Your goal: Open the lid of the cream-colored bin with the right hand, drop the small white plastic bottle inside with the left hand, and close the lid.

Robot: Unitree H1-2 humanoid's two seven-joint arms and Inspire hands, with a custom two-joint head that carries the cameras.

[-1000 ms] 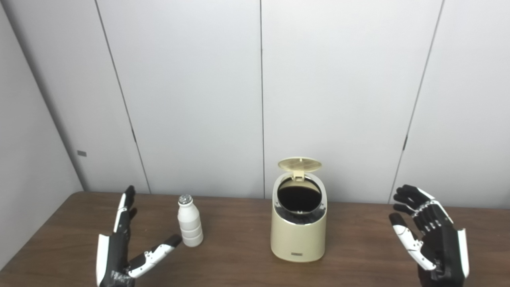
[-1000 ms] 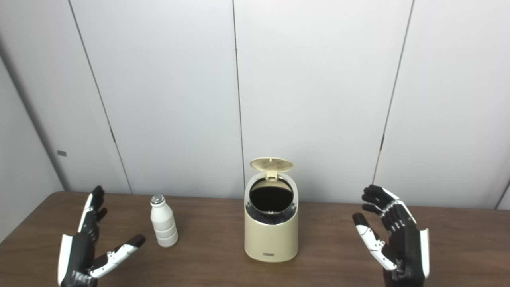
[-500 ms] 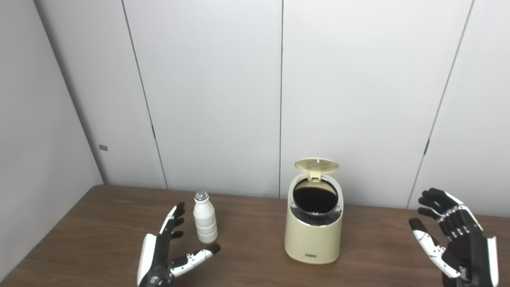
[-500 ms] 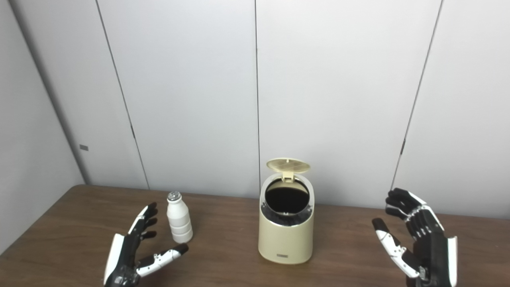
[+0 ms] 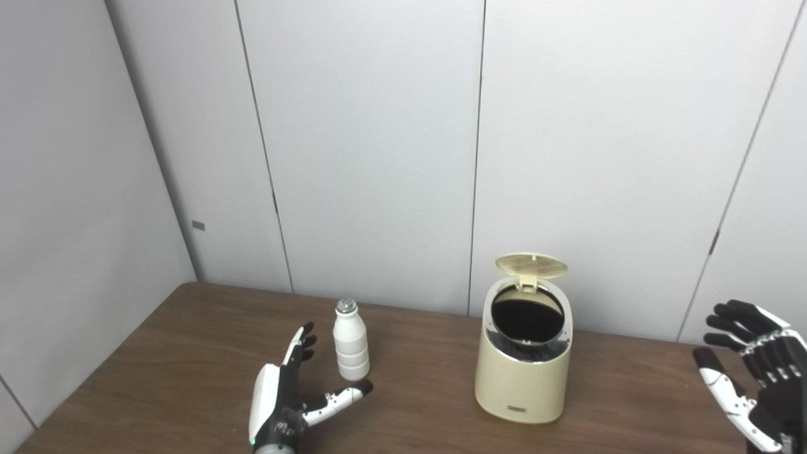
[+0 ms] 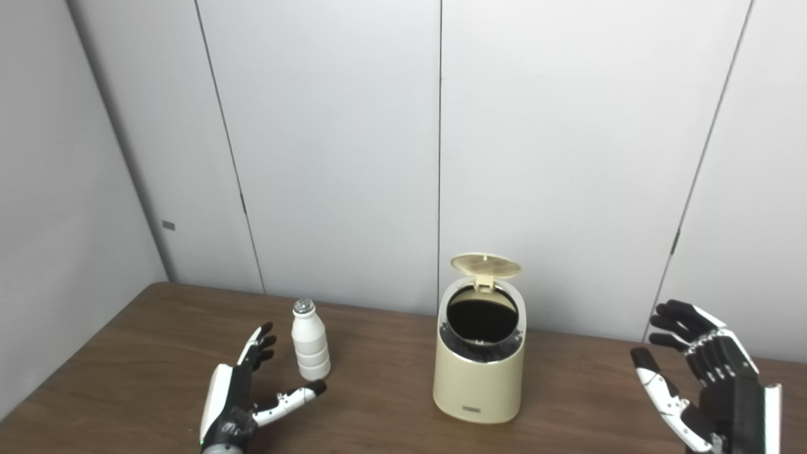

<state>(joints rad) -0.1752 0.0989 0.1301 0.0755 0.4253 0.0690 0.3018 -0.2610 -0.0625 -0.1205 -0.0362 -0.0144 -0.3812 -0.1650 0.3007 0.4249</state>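
The cream-colored bin [image 6: 478, 372] stands a little right of the table's middle, and its round lid [image 6: 485, 265] is already tipped up and back on its hinge at the bin's twelve o'clock, leaving the dark mouth wide open toward me. So the opening step looks done; what is in hand now, I'd say, is the pick-up of the bottle.

The small white plastic bottle [image 6: 311, 341] stands upright on the brown table [image 6: 126, 353], well apart from the bin, out at about its nine o'clock, silver cap on top. The left hand [image 6: 236, 394] hangs low over the table just beside the bottle, at roughly its seven o'clock, holding nothing: fingers stretched forward along the bottle's left side, thumb splayed out below its base, so the bottle sits near the mouth of that spread. I can't see any touch between them yet.

The right hand [image 6: 706, 378] waits far off at the bin's three to four o'clock, raised, fingers apart and lightly curled, gripping nothing.

Next, to my eye, the left hand needs to slide forward until the ribbed body sits between fingers and thumb, then close gently; the bottle is narrow and light, and a nudge could tip it. After that, a lift and carry toward three o'clock, over the bin's open mouth.
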